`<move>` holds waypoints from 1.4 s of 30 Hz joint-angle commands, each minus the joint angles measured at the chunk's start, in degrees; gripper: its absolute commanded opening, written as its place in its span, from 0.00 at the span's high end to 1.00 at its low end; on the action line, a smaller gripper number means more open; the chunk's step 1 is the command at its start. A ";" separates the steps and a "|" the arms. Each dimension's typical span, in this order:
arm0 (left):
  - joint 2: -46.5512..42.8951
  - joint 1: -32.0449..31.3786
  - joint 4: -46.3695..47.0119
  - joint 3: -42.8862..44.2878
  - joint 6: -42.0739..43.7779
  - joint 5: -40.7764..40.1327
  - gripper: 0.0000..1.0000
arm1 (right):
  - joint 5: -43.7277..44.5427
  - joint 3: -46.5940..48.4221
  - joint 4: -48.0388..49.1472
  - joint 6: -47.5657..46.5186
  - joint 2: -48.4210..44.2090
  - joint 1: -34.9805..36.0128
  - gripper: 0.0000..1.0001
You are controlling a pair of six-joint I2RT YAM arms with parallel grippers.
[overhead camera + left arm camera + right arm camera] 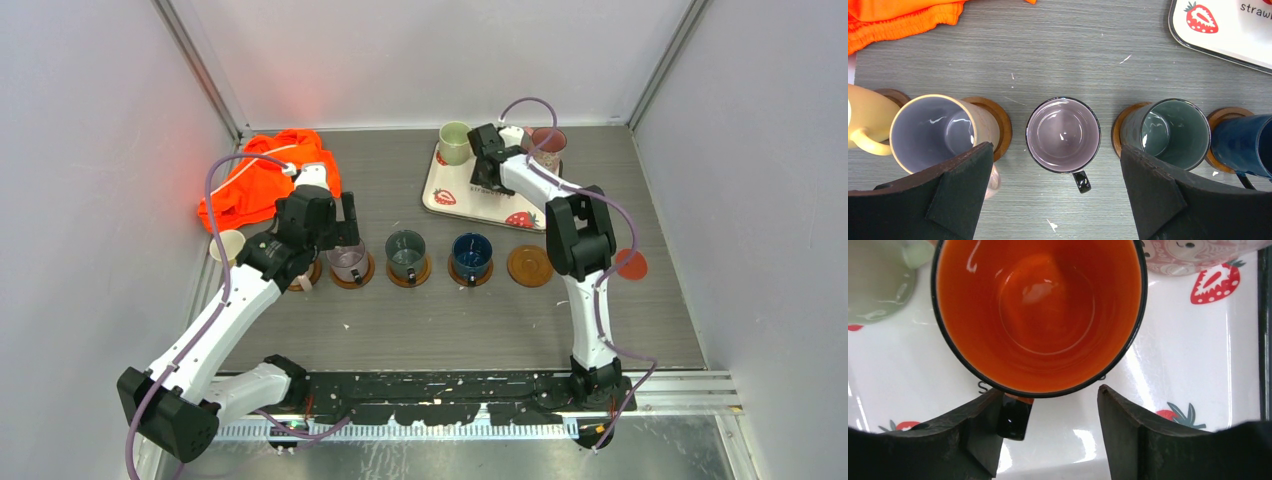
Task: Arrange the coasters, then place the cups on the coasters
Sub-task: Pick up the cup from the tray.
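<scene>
Coasters of brown ringed wood (530, 266) lie in a row across the middle of the table (440, 330), parallel to its near edge. The rightmost one is bare, and a flat red round coaster (631, 264) lies beside it toward the right edge.

The left arm bends over the row's left end, with the left tool (338, 238) pointing down above a lilac-grey mug with a black handle (348, 262). The left wrist view shows this tool (1057, 147) spread wide, its fingers (968, 170) on either side of the mug (1063, 135) and clear of it. That view also shows a pale pink mug (930, 130) on its coaster, which the arm mostly covers from above. A dark grey-green mug (1173, 132) and a navy mug (1243, 145) stand on coasters to the right.

The right arm stretches to the white strawberry-print tray (470, 200) at the far edge, and the right tool (487, 160) hides what is beneath it. Only the right wrist view shows the glossy orange mug with a black rim (1038, 315) standing on the tray. There the tool (1048, 390) is half closed, with the mug's black handle (1013, 417) beside one finger and a gap to the other, so it grips nothing. A pale green mug (455, 142) and a pink patterned mug (547, 148) stand beside it on the tray.
</scene>
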 commanded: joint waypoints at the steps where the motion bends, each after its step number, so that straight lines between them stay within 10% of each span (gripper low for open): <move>1: -0.76 0.24 1.66 0.37 -0.51 0.11 0.00 | -3.76 0.04 5.22 -3.08 -4.34 -1.56 0.34; 42: -0.37 0.24 1.69 0.34 -0.51 -0.01 0.00 | -10.12 4.96 2.28 -2.14 1.47 -2.26 0.65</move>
